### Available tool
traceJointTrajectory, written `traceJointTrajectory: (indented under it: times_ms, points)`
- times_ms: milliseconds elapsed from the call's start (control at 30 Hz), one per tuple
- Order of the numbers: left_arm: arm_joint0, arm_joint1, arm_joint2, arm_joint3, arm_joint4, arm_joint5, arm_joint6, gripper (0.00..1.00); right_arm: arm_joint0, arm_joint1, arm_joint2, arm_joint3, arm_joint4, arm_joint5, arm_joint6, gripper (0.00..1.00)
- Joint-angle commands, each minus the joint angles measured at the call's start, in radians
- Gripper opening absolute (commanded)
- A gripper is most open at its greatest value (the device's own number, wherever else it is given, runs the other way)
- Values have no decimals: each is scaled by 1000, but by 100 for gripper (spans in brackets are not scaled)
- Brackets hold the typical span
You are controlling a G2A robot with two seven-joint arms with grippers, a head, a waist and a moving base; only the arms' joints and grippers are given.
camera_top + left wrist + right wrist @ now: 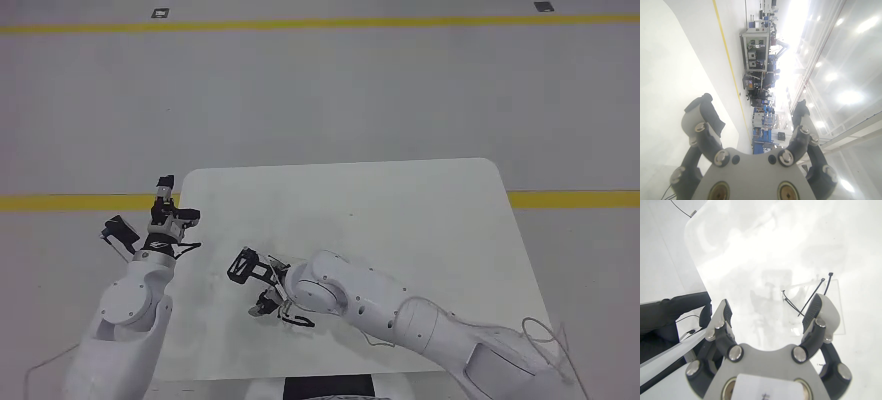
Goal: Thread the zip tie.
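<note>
Spread wide, the right gripper [770,302] hangs over the near left part of the table [400,220], with broad tabletop stretching beyond it to the far edge. Several black zip ties [816,289] lie crossed on a clear sheet [834,289] on the table, their tails hidden behind one finger [811,308]. At the table's left edge the left gripper [753,111] is also splayed, aimed out past the table.

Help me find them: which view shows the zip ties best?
Right wrist view: black zip ties crossed on a clear sheet beyond the open right gripper. In the top view they are too small to tell; the left wrist view faces the room.
</note>
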Motion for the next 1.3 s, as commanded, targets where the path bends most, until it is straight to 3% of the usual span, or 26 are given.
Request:
traceJointTrajectory:
  times_ms: [0,167,433,833,967,1000,1067,1133,1200,1267]
  points:
    - [0,0,0,0,0,0,0,100,0,1,1,-1,1,0,2,100]
    - [0,0,0,0,0,0,0,100,-2,1,0,2,-3,4,0,100]
    - [0,0,0,0,0,0,0,100,-28,-4,17,-20,-45,80,22,100]
    - [0,0,0,0,0,0,0,100,-34,-4,23,-29,-49,80,19,100]
    - [0,0,0,0,0,0,0,100,-44,-3,30,-42,-89,130,29,100]
    - [0,0,0,0,0,0,0,100,-48,-2,32,-50,-99,141,35,92]
    - [0,0,0,0,0,0,0,100,-54,-2,38,-60,-111,150,42,46]
    - [0,0,0,0,0,0,0,100,-60,0,45,-71,-129,159,44,37]
    - [0,0,0,0,0,0,0,100,-67,1,50,-81,-143,163,45,22]
    - [0,0,0,0,0,0,0,100,-75,3,57,-89,-156,165,51,22]
